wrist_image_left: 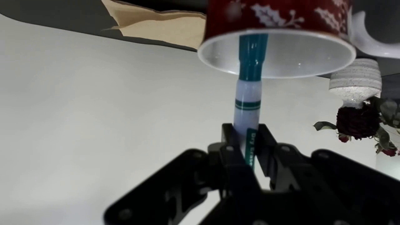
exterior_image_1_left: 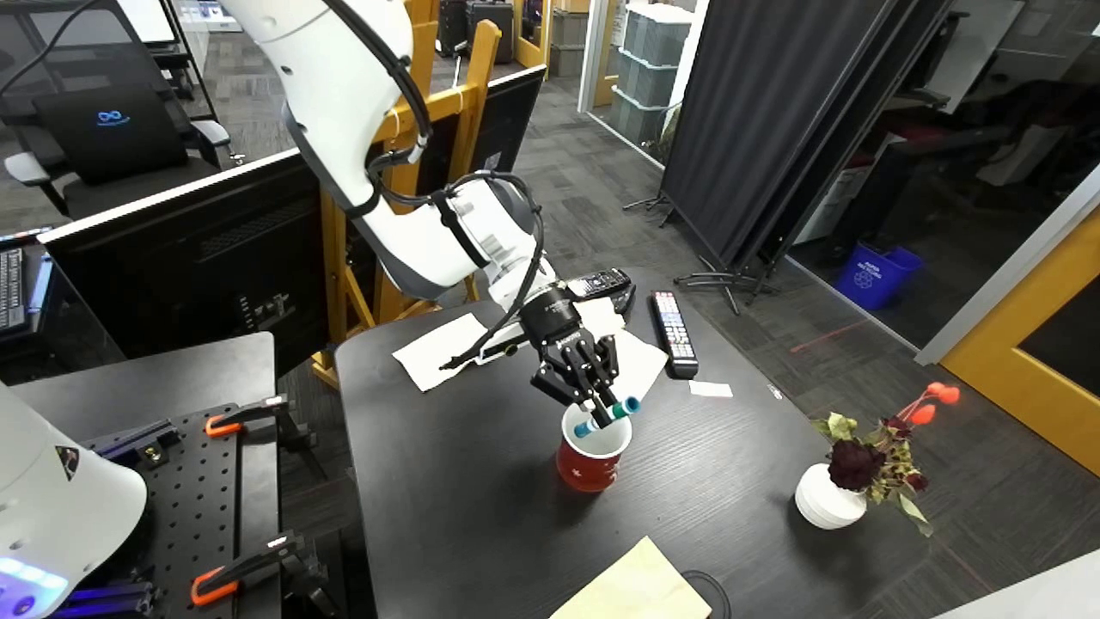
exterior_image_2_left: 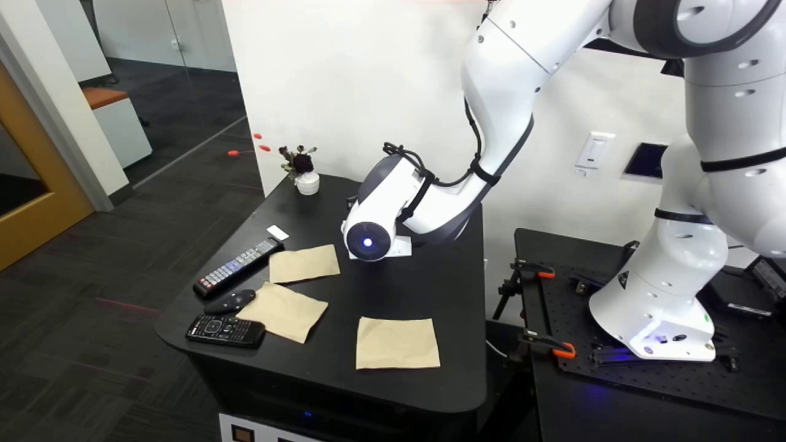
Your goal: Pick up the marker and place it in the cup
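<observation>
"One marker (wrist_image_left: 247, 100) in the gripper (wrist_image_left: 245, 135)?"
"Yes, pinched between the fingertips (wrist_image_left: 229, 134), and tilted."
"And the red cup (exterior_image_1_left: 587, 468)?"
"Just below the fingertips, upright; the marker's teal end reaches inside its mouth."
"And the white vase (exterior_image_1_left: 828, 499)?"
"Well apart from the gripper."

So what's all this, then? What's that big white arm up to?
A robot arm is holding a dry-erase marker in its black gripper, above a red cup that stands upright on the dark table. The wrist view shows the marker's teal lower end dipping into the cup's mouth. The gripper is shut on the marker, so it hasn't been let go yet.
</observation>
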Motion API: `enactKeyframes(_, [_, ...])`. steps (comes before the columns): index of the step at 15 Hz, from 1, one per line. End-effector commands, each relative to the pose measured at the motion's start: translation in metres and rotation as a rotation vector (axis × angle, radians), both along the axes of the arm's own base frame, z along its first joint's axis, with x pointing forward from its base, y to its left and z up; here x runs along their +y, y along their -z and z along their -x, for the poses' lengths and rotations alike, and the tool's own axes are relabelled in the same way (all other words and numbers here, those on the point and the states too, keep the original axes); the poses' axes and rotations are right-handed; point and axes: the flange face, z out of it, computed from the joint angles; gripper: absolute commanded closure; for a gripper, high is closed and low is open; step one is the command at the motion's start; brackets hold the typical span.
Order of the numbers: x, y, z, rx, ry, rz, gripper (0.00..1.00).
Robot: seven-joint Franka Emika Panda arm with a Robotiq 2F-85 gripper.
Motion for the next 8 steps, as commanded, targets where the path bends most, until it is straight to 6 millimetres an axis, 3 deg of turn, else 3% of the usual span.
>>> enactKeyframes(1, [0.0005,0.0064,-0.0052,-0.001,-0.001,-0.014,0.53])
enactKeyframes(8, [-0.0003,0.0118,-0.0062,0.004,0.005,-0.009,0.01])
